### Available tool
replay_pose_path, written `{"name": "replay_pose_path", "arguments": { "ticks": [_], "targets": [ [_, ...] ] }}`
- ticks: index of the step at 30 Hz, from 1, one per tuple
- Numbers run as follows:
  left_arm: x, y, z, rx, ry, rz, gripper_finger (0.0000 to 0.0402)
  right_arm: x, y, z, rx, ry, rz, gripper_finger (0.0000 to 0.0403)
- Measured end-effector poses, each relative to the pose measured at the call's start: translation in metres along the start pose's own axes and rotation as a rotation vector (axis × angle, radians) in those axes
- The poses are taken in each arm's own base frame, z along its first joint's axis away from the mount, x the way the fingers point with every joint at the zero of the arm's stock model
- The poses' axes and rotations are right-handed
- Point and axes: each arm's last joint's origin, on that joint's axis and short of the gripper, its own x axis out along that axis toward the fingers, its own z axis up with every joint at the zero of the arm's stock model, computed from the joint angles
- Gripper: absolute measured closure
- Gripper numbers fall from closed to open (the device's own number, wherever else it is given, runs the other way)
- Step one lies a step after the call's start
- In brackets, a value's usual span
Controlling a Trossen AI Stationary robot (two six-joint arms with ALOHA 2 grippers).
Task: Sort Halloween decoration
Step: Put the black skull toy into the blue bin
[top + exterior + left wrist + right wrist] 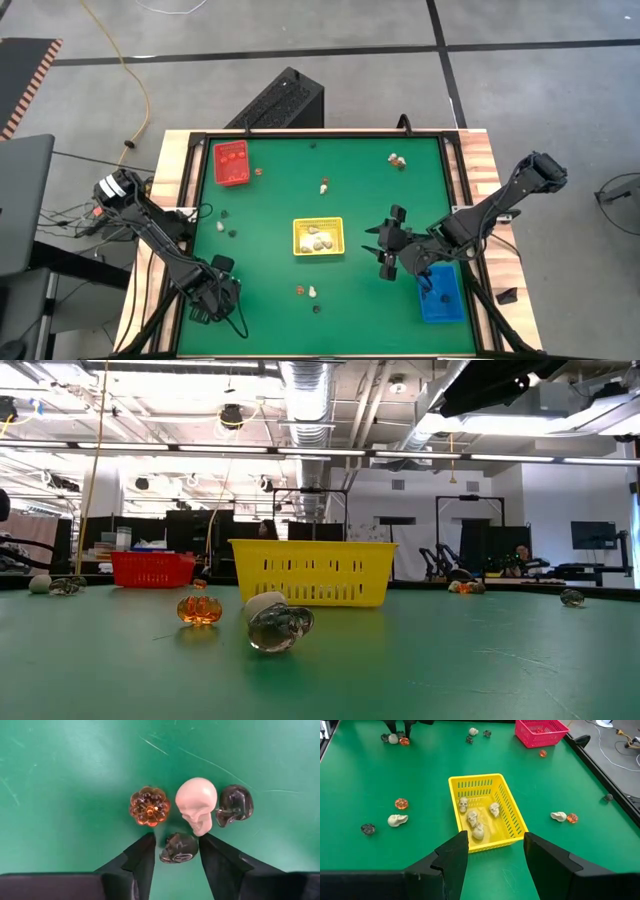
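Note:
In the left wrist view my left gripper point(177, 851) points down at the green table near its near left corner point(215, 298). Its fingers stand on either side of a small black skull point(179, 848). Just beyond it lie an orange pumpkin point(149, 806), a cream skull point(196, 802) and a second black skull point(235, 805), each resting on the mat. My right gripper point(492, 845) hangs open and empty above the table, between the yellow tray point(318, 237) and the blue tray point(440, 295). My left gripper comes at the black skull from above, one finger point(145, 852) on each side of it, and the skull lies on the mat. The gaps at its sides point(197, 845) are very narrow; I cannot tell whether the fingers touch it.
The yellow tray point(487, 812) holds several cream skulls. A red tray point(232, 163) stands at the far left. Loose trinkets lie near the near edge point(312, 293), at the left point(222, 222), in the middle point(324, 187) and at the far right point(397, 159).

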Motion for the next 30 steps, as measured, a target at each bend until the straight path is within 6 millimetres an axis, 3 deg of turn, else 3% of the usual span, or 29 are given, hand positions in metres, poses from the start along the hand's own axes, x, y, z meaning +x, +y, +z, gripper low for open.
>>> {"name": "replay_pose_path", "arguments": {
  "ticks": [9,13,20,22,25,30],
  "targets": [
    [0.001,0.000,-0.001,0.022,0.013,-0.005,0.0322,0.000,0.000,0.000,0.000,0.000,0.000,0.0182],
    [-0.002,-0.001,0.000,0.012,0.029,0.003,0.0331,-0.001,0.000,-0.002,-0.013,0.012,-0.001,0.0182],
    [-0.036,-0.004,0.006,0.014,0.021,0.023,0.0324,-0.010,0.002,-0.007,-0.045,0.079,0.061,0.0182],
    [-0.048,-0.003,0.009,0.031,-0.049,0.063,0.0326,-0.017,0.002,-0.002,-0.014,0.079,0.078,0.0182],
    [-0.063,-0.001,0.025,0.098,-0.295,0.160,0.0328,-0.027,0.002,0.005,0.028,0.068,0.101,0.0182],
    [-0.065,0.006,0.077,0.290,-0.683,0.238,0.0327,-0.035,0.005,0.012,0.047,0.034,0.137,0.0182]
  ]
}}
